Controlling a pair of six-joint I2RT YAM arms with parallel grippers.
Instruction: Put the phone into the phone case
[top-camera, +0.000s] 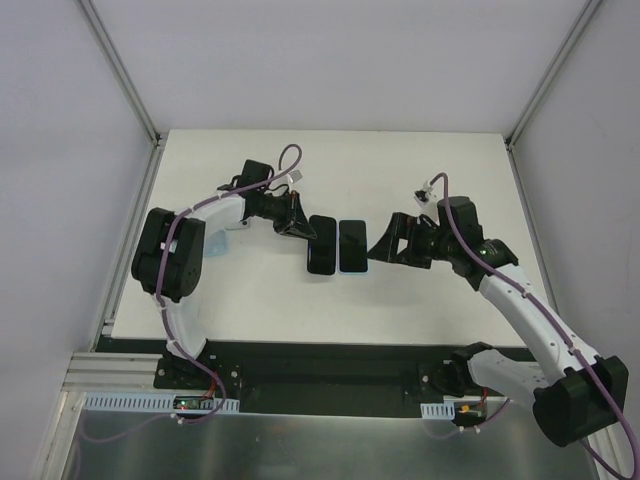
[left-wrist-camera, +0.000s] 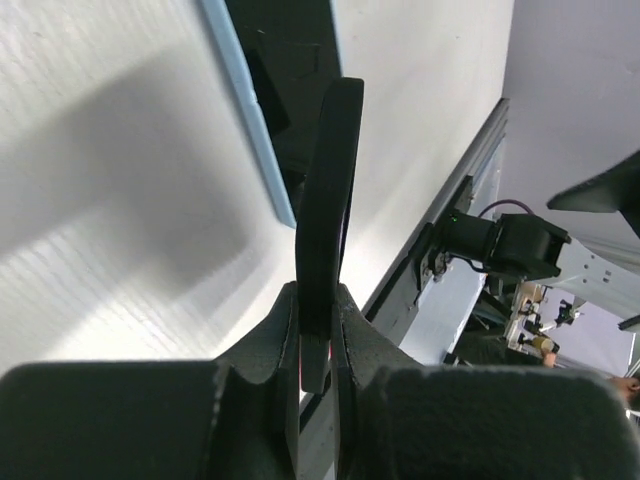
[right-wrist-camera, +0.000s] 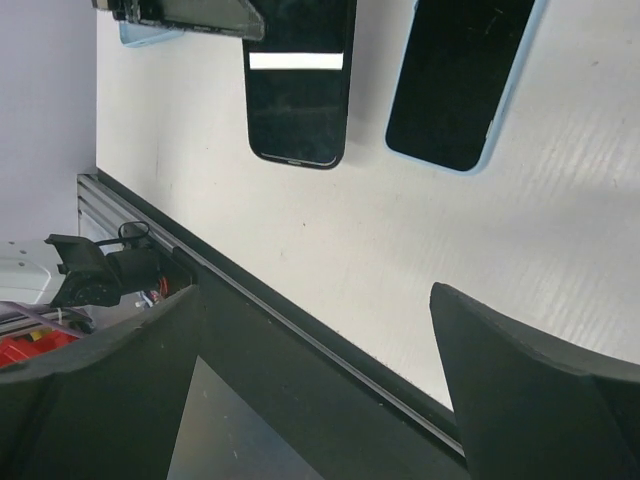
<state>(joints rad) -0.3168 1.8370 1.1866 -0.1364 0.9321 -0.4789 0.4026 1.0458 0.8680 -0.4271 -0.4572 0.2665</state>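
left gripper (top-camera: 303, 228): clamped on left long edge of black piece (top-camera: 320, 250)
right gripper (top-camera: 383, 240): fingers wide apart, empty; just right of blue-rimmed piece (top-camera: 352, 248)
phone/case pieces: side by side mid-table, not touching; cannot tell whether each is phone or case
progress: not joined; insertion remains

arms (top-camera: 225, 210): white links, black joints | cables (top-camera: 290, 155): purple (looped) | end effectors (top-camera: 303, 229) (top-camera: 376, 246): black

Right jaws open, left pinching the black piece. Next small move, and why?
Likely: lower the black piece to the table with the left gripper and let go. The blue-edged piece lies flat beside the black piece; the left gripper pinches the black piece's edge, and the right jaws stand open short of the blue-edged one.
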